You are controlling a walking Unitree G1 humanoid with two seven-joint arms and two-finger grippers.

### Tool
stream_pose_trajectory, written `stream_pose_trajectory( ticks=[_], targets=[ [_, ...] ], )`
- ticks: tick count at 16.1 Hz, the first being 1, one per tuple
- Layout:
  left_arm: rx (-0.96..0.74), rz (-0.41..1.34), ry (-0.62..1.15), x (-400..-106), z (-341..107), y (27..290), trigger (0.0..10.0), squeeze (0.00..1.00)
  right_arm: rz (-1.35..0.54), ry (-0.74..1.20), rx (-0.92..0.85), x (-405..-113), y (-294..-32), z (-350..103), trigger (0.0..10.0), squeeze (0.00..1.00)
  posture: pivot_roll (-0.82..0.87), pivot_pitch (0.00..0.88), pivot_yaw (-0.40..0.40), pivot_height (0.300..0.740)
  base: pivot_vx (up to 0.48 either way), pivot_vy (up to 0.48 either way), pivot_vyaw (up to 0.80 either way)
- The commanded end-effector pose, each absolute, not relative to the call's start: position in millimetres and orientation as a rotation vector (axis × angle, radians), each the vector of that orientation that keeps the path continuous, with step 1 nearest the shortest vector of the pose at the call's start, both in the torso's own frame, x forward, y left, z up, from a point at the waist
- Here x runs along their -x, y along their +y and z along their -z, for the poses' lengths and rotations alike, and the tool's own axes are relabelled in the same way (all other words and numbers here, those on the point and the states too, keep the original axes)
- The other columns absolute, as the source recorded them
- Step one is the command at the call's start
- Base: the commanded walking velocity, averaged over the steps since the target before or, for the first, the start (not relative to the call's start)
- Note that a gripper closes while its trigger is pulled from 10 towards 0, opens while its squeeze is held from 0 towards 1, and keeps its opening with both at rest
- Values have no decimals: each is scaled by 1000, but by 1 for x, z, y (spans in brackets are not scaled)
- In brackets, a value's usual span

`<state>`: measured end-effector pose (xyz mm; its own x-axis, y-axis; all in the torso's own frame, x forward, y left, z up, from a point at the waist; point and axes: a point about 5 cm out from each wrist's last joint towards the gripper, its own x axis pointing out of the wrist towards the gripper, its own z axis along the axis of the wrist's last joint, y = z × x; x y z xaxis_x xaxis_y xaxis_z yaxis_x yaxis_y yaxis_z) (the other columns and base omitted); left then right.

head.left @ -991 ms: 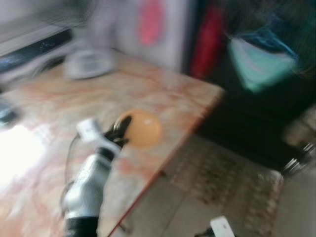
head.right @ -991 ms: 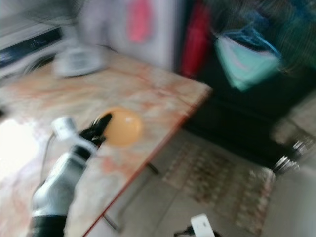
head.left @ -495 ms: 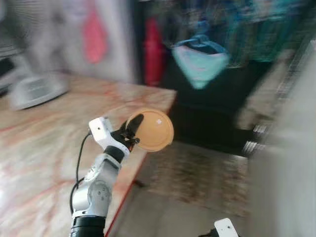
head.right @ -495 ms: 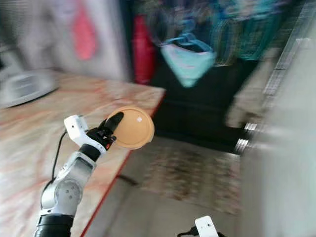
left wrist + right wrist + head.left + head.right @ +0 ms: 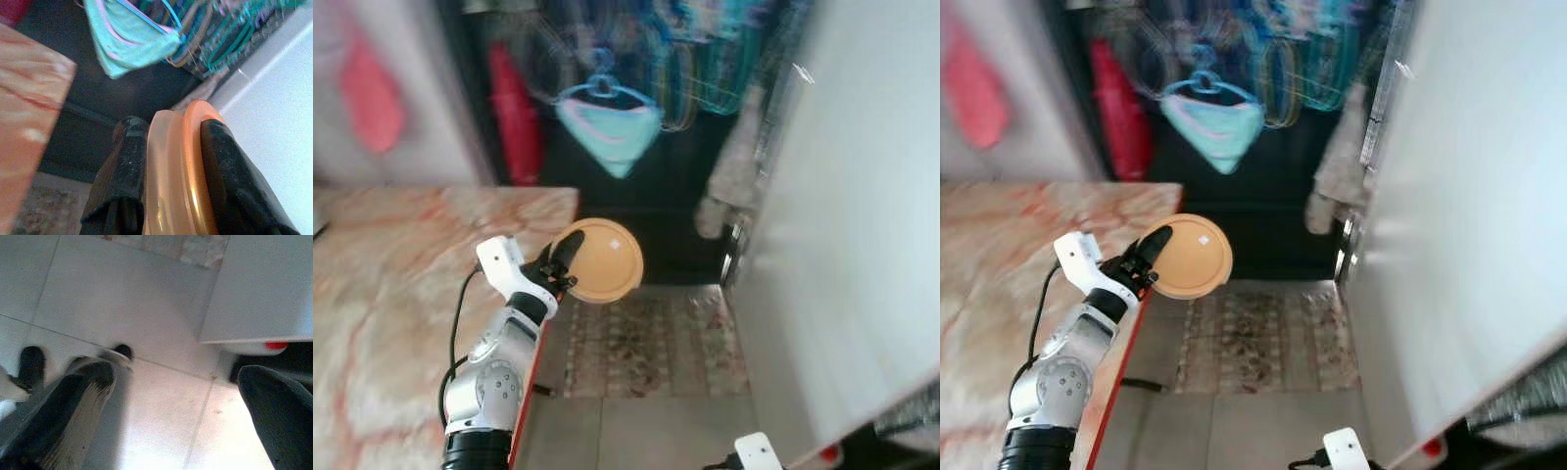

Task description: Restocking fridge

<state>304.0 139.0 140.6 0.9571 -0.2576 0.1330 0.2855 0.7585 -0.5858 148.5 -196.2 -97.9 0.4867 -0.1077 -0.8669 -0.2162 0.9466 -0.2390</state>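
My left gripper (image 5: 564,266) is raised in front of me, shut on a round orange container (image 5: 603,260) that stands on edge past the table's corner. In the left wrist view the two black fingers (image 5: 123,169) clamp the orange container (image 5: 172,176) from both sides. A large white fridge (image 5: 862,235) rises close on my right. My right arm hangs low, its wrist (image 5: 759,453) at the bottom edge. The right gripper (image 5: 178,382) is open over the tiled floor, with nothing between its fingers.
A marble-patterned table (image 5: 391,284) with a red edge lies at my left. A patterned rug (image 5: 646,333) covers the floor ahead. Clothes on hangers (image 5: 607,122) and a red garment (image 5: 514,113) hang in a dark opening behind. Grey tiles (image 5: 146,308) lie below.
The whole view has swung to the right: the table slid off to the left and the white fridge came in at the right. The left gripper still holds the orange container.
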Motion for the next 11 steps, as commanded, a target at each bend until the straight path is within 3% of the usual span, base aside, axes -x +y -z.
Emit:
stream_pose_trajectory(
  ticks=[1,11],
  targets=[
    [648,310,-45,-305,-141,134,10000,0,-72,1090,331,-142,-195,101,10000,0,-15,0,102,740,0,0,-788],
    [647,304,-37,-305,-138,135,10000,0,-69,1090,332,-143,-194,100,10000,0,-17,0,106,740,0,0,-786]
  ],
)
